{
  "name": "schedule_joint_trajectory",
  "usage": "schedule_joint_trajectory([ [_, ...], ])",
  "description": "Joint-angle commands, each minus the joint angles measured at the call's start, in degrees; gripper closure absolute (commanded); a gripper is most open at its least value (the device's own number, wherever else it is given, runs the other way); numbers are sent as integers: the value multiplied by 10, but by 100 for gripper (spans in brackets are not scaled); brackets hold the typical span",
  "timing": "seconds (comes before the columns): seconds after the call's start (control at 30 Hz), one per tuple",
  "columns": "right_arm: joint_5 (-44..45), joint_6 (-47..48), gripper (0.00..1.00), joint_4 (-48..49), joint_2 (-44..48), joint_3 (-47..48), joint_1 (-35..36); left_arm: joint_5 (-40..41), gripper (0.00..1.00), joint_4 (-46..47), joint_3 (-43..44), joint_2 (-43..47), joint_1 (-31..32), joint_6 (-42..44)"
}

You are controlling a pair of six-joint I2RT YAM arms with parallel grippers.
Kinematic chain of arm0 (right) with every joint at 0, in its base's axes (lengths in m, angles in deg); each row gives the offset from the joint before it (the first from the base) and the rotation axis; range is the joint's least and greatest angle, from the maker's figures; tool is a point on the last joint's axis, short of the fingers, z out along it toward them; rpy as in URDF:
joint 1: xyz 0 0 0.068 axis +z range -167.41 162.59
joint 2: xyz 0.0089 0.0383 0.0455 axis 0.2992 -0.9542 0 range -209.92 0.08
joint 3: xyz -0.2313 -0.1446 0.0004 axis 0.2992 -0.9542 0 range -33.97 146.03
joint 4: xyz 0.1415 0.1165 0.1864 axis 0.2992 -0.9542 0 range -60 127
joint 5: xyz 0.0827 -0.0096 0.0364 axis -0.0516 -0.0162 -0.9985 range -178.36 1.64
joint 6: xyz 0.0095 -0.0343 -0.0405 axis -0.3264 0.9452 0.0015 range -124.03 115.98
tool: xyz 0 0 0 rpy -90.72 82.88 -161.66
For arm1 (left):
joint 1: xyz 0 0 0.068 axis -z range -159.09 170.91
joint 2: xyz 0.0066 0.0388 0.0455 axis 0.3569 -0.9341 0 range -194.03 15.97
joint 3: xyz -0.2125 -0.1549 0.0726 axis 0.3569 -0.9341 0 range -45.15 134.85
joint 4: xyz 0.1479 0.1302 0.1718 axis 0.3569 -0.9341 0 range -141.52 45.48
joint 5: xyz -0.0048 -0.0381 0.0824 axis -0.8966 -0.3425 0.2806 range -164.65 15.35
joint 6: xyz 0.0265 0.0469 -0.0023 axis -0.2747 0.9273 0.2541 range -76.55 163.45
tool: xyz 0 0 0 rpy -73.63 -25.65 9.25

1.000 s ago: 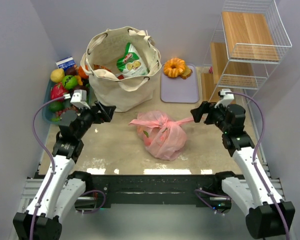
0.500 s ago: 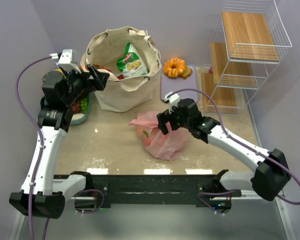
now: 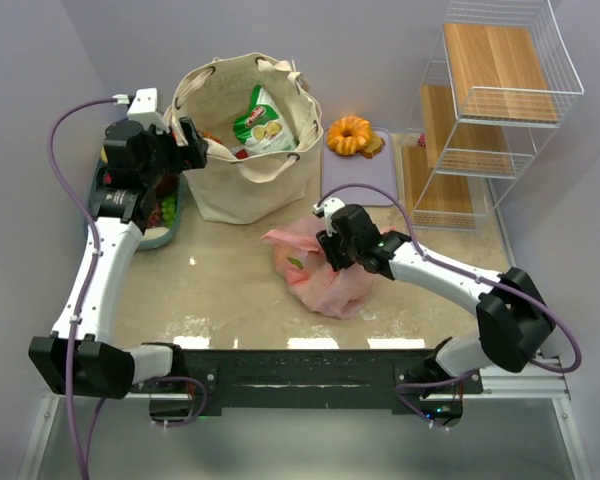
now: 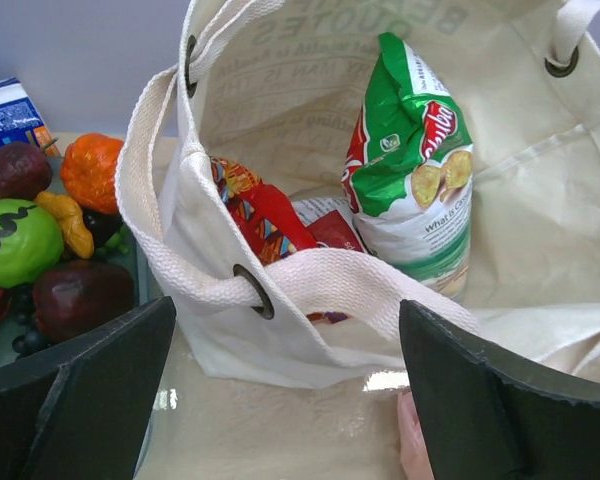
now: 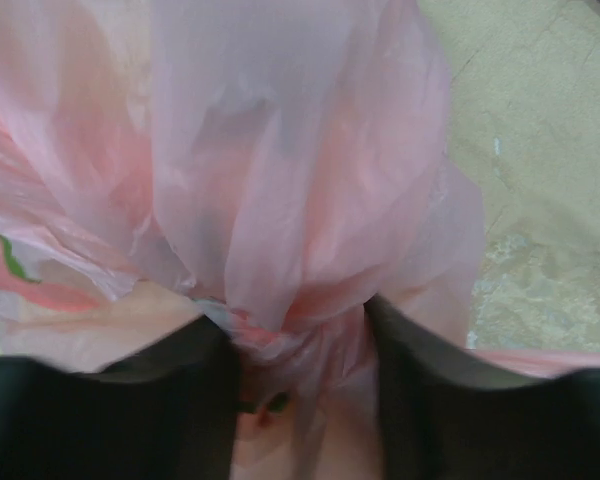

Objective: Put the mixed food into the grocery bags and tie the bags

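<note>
1. At the back left of the table, the cream canvas tote [image 3: 242, 185] stands open. A green snack packet [image 3: 263, 122] is upright inside it, with a red packet [image 4: 265, 215] lower down beside it.
2. The left gripper [image 3: 193, 152] hovers at the tote's left rim with its fingers spread wide. In the wrist view a loop handle [image 4: 340, 280] runs across the gap between them, and nothing's pinched.
3. Mid table, closer to the front, the pink plastic bag [image 3: 320, 285] lies slumped, gathered up at the top.
4. The right gripper [image 3: 328, 240] is right on that gathered neck. Its wrist view shows the fingers [image 5: 110, 410] squeezing the twisted plastic from both sides, so it's pinching the bag.
5. The orange ring cake [image 3: 349, 133] isn't in either bag. It sits on a lilac board [image 3: 365, 180] just right of the tote.
6. There's a pile of fruit [image 4: 75, 295] just left of the tote and a wire shelf rack [image 3: 500, 100] at the far right.
</note>
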Motion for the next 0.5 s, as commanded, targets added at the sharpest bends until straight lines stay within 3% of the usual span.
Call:
schedule_joint_trajectory([
  [0.0,41,-29,83,-26,36,38,1,13,5,60,-10,-14,-10,19],
  [0.07,47,-32,96,-41,73,49,1,14,15,81,-24,-17,-13,19],
  [0.13,57,-37,100,-74,102,82,1,8,29,111,-34,-22,-16,19],
  [0.23,57,-34,100,-106,160,152,1,-28,73,142,-55,-28,-23,12],
  [0.33,41,-23,100,-121,185,254,1,-66,95,158,-69,-25,-26,2],
  [0.47,21,-3,100,-83,161,376,1,-100,100,174,-96,-12,-26,-4],
])
